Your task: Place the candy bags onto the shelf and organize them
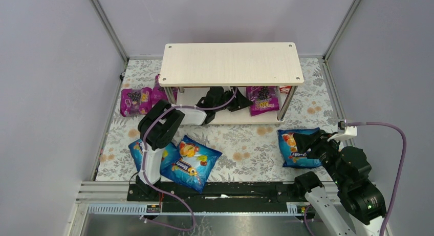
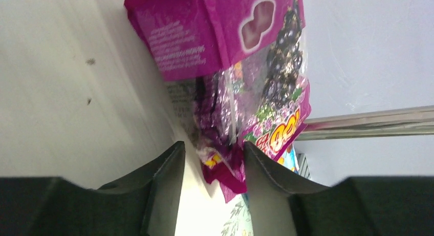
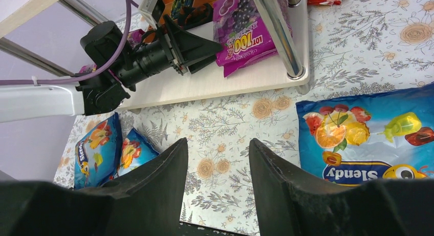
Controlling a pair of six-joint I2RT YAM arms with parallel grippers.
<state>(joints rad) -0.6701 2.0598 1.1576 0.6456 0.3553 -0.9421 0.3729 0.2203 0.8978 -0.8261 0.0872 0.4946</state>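
Left wrist view: magenta bag (image 2: 240, 67) lies at the right end of the lower board of the shelf (image 1: 230, 62), along the worktop (image 1: 240, 144) far edge. The left gripper (image 2: 213, 146) is parted astride its crimped end, not pinching; probably a release or squaring nudge. The right gripper (image 3: 217, 149) is agape and empty, beside a blue bag (image 3: 368, 138) at the right edge, likely the next pick.

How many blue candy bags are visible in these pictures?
3. One blue bag lies near left, a second beside it, a third near right. The shelf's top board could hide others.
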